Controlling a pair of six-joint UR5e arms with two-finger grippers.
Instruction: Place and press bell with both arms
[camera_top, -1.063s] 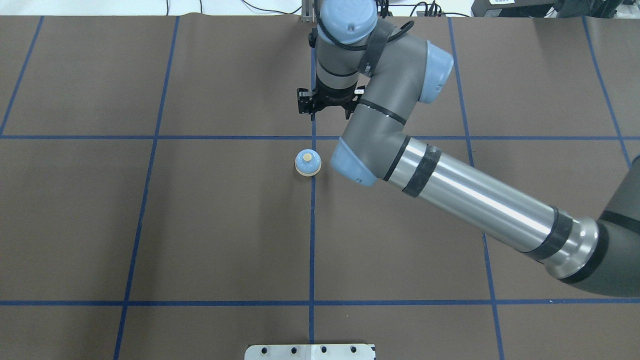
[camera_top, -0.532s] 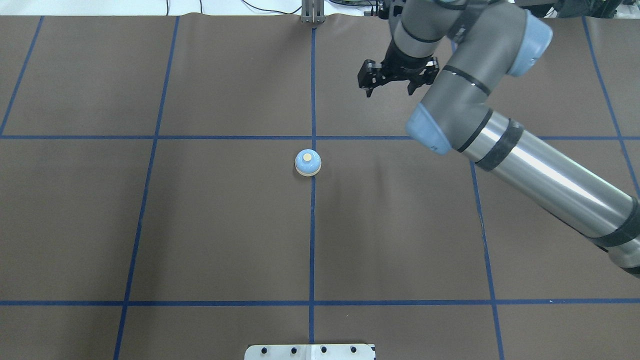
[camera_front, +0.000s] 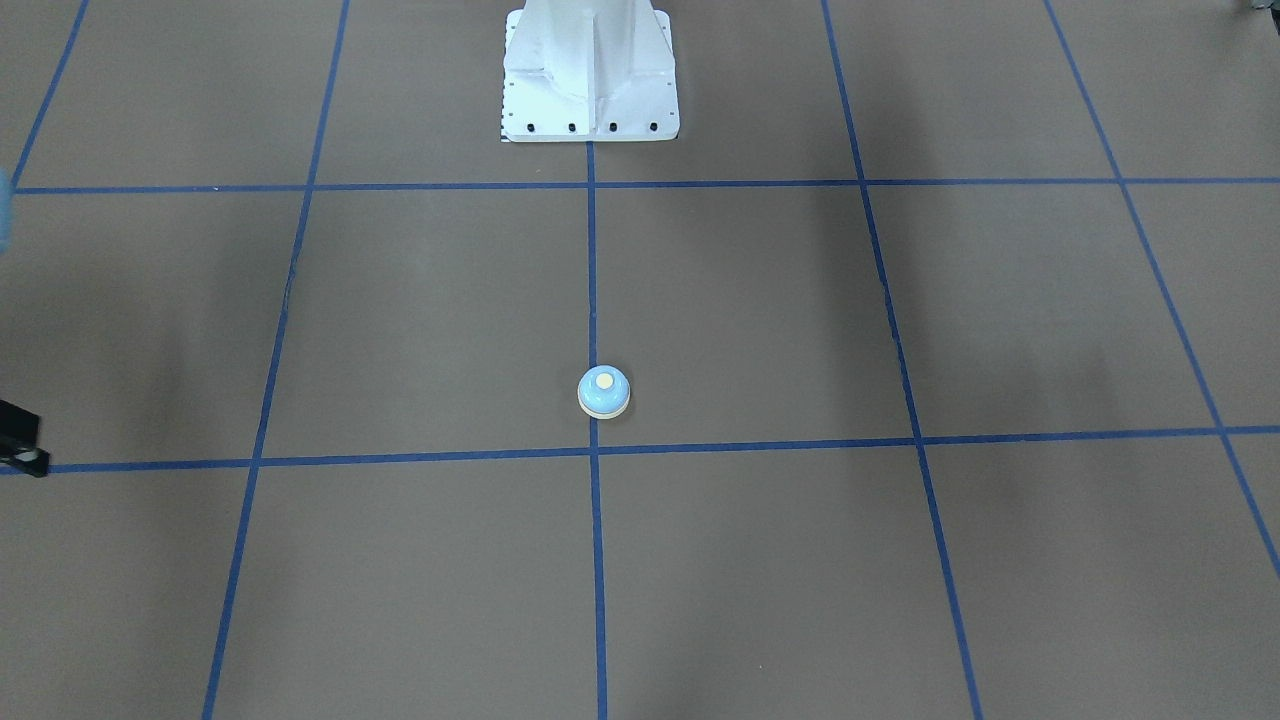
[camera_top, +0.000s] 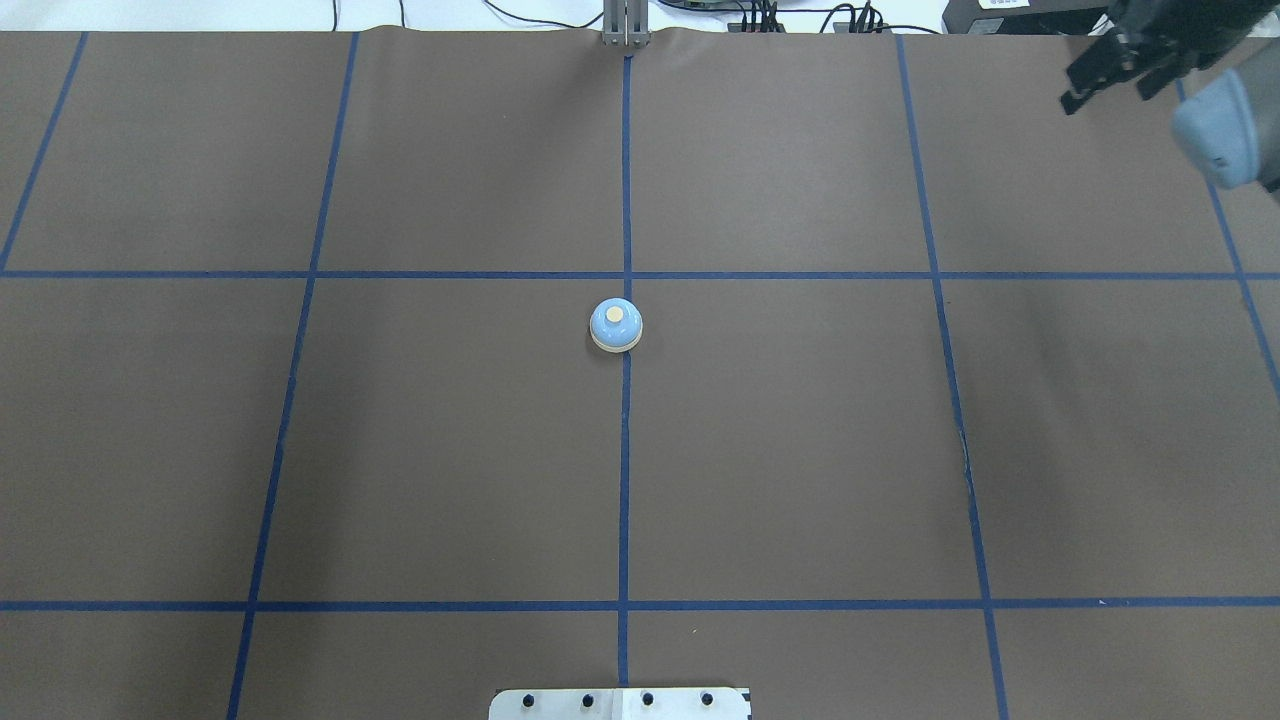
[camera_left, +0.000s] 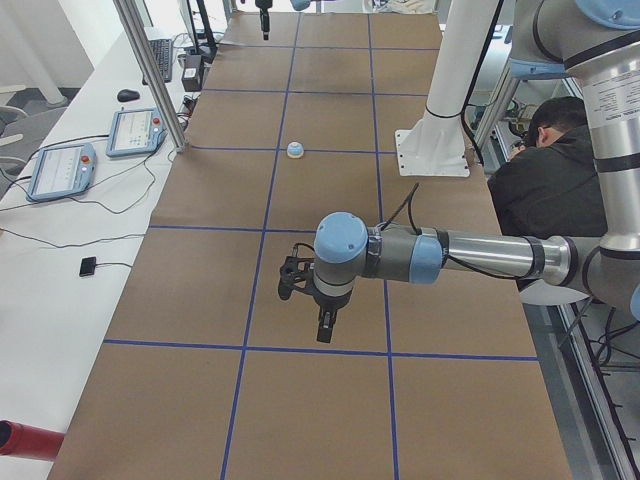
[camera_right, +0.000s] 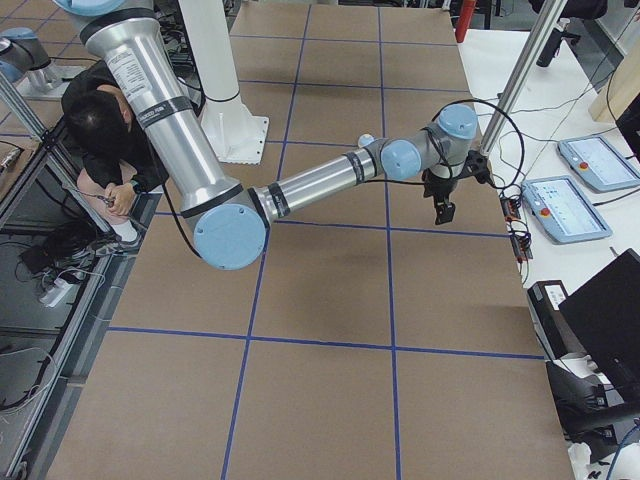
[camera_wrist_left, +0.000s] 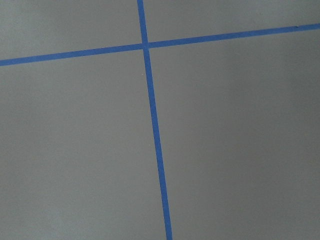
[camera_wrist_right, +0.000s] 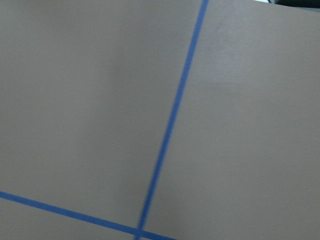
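Light-blue, one bell (camera_top: 615, 326) sits apart from left arm (camera_left: 490, 255) and right arm (camera_right: 310, 180).

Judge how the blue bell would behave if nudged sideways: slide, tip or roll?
The bell probably slides rather than tips: it is a low dome on a wide, flat base. Rolling seems unlikely while it sits upright. Its smooth rounded dome may slip from a pinch.

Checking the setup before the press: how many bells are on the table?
1. The bell stands on the centre blue tape line, just beside a crossing, near the middle of the table. No other shows in any view.
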